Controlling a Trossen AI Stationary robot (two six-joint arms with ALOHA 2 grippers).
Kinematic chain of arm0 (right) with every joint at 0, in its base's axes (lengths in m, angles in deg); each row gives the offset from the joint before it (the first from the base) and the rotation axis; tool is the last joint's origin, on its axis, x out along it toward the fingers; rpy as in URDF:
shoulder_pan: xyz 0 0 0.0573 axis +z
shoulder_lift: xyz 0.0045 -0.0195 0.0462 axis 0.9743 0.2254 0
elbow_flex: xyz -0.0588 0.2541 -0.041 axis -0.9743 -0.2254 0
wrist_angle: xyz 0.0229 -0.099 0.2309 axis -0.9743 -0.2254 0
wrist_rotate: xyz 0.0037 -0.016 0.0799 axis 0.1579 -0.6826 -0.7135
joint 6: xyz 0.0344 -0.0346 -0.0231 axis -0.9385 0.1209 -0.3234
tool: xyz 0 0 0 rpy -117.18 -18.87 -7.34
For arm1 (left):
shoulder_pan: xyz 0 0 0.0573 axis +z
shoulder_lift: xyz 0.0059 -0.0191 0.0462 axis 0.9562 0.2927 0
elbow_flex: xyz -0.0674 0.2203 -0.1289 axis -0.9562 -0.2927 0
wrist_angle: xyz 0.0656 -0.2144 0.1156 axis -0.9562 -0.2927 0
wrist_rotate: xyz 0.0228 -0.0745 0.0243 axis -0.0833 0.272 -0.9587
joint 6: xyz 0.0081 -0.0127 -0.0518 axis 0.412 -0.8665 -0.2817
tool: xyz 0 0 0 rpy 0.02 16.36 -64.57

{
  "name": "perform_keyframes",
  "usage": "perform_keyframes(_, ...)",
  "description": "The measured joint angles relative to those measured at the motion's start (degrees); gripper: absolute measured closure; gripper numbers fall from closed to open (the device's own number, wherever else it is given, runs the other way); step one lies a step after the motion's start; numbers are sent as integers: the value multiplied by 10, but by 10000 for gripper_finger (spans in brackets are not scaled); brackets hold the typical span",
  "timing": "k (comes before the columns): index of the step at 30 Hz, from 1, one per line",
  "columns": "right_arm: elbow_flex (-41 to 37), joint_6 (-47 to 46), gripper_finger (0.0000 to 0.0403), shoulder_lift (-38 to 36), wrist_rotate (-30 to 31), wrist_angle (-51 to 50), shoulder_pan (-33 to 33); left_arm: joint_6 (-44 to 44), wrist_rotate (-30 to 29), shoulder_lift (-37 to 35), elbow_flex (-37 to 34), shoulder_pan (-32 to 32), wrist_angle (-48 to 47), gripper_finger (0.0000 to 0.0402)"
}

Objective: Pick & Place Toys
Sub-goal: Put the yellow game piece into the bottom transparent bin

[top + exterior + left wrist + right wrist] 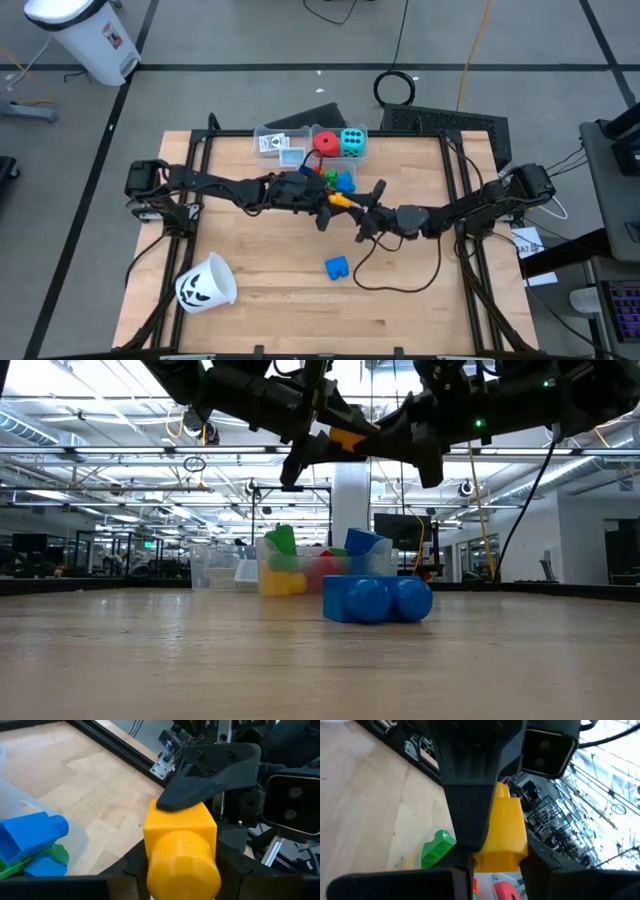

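A yellow block (342, 199) hangs in the air over the table's middle, between my two grippers. My left gripper (182, 865) comes from the left and is shut on it. My right gripper (497, 870) comes from the right and meets the same block (509, 827). A blue block (336, 266) lies on the table nearer the front and also shows in the low view (375, 600). Clear bins at the far side hold a red die (326, 141), a cyan die (352, 143), white cards (272, 143) and green and blue blocks (338, 178). My left gripper pinches the yellow block's two opposite sides (150, 840) between its two fingers, level, from the table's left. The block's round stud (182, 865) faces back toward the wrist. The block is lifted clear of the table. My right gripper comes level from the table's right. One finger (210, 775) lies on another face of the block (200, 812), crosswise to my left fingers. The block hides the other finger. In the right wrist view the block fills the gap between the fingers.
A white cup with a black pumpkin face (205, 283) lies on its side at the front left. A black cable (400, 282) loops over the table at the front right. Bare wood (270, 320) lies along the front.
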Motion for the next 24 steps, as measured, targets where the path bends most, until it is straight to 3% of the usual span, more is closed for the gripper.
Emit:
perform_keyframes(7, 1, -106, 286, 1, 9, -13, 0, 0, 0, -8, 0, 10, -10, 260)
perform_keyframes(10, 2, -145, 265, -5, 44, -21, 5, 16, -2, -29, 0, 25, -36, 260)
perform_keyframes(13, 0, -147, 247, -22, 59, -76, 14, 33, -44, -56, 5, 44, -58, 260)
perform_keyframes(19, 0, -218, 230, -114, 58, -192, 16, 46, -104, -68, 3, 65, -141, 260)
perform_keyframes(24, 0, -263, 235, -180, 58, -263, 16, 35, -145, -27, 3, 65, -179, 260)
